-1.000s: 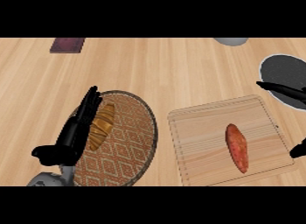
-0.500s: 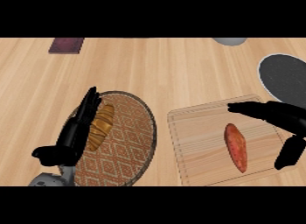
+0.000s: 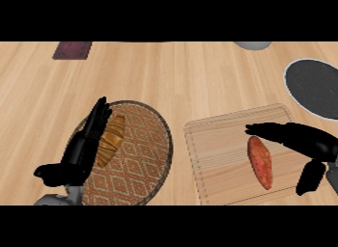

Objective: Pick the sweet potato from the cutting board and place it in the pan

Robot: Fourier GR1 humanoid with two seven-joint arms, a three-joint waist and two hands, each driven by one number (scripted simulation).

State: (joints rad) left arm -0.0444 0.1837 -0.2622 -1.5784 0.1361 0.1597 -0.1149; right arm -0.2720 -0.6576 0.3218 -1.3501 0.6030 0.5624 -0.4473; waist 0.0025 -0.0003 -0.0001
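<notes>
Sweet potato (image 3: 260, 162) lying on the cutting board (image 3: 215, 159)
Right hand (image 3: 306, 140) hangs wide open over the board's right edge; pan (image 3: 318, 89) sits beyond the board.

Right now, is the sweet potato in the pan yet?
Not yet. Done: nothing, the sweet potato lies on the cutting board. In hand: the right hand is open beside it, fingers by its far end, not curled round it. Left: grasp it, lift it, carry it to the pan at the upper right.
</notes>
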